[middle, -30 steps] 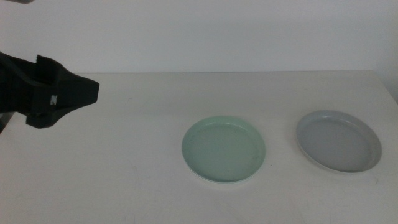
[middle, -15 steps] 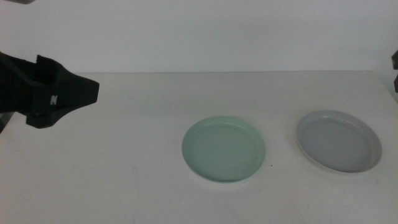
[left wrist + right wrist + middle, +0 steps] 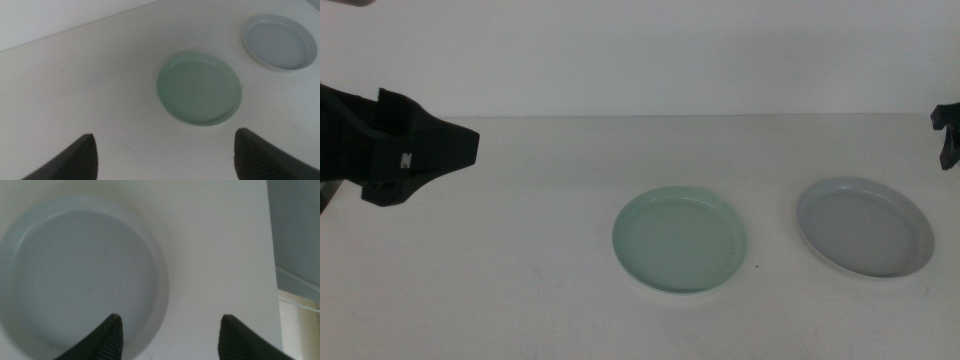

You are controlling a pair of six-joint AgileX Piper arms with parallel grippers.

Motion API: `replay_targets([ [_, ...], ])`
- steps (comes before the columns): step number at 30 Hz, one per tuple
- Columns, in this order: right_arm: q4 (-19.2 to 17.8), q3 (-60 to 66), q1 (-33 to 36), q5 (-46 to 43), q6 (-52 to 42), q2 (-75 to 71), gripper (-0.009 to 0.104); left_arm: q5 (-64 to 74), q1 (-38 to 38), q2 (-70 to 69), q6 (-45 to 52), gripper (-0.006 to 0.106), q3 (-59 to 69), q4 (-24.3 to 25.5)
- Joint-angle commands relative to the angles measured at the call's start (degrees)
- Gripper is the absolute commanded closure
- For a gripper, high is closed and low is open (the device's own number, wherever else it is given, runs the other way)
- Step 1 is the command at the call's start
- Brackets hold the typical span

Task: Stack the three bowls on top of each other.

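The pale mint green bowl (image 3: 680, 238) sits on the table near the middle; it also shows in the left wrist view (image 3: 200, 87). The light grey bowl (image 3: 865, 225) sits to its right, apart from it, and shows in both wrist views (image 3: 280, 41) (image 3: 80, 280). The white bowl is out of view. My left gripper (image 3: 470, 148) hovers at the table's left, well away from the bowls, jaws wide open and empty (image 3: 165, 152). My right gripper (image 3: 948, 135) shows at the right edge, behind the grey bowl; its jaws (image 3: 170, 335) are open above that bowl's rim.
The white table (image 3: 520, 260) ends just right of the grey bowl; its right edge (image 3: 270, 255) shows in the right wrist view with a darker floor beyond. A pale wall stands behind the table.
My right gripper has come into the middle view at the right edge and moved a little further in. The left arm and both bowls have not moved.
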Motion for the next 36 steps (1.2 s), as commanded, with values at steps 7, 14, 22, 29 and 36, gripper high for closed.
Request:
replay_targets([
  [7, 2.9, -2.9, -3.6, -7.0, -4.9, 6.4, 0.056, -3.7, -0.1, -0.4, -0.3, -0.005, -1.4, -0.9],
  [14, 6.8, -5.6, -3.6, -6.8, -8.6, 13.6, 0.06, -3.7, -0.1, -0.4, -0.3, -0.005, -1.4, -0.9],
  [22, 6.5, -5.9, -3.6, -6.9, -8.6, 18.3, 0.06, -3.7, -0.1, -0.4, -0.3, -0.005, -1.4, -0.9],
  [29, 6.3, -5.9, -3.6, -5.8, -8.6, 19.6, 0.083, -3.6, -0.1, -0.4, -0.3, -0.005, -1.4, -0.9],
  [36, 6.5, -5.9, -3.6, -3.3, -7.0, 16.1, 0.096, -3.6, -0.1, -0.4, -0.3, -0.005, -1.4, -0.9],
])
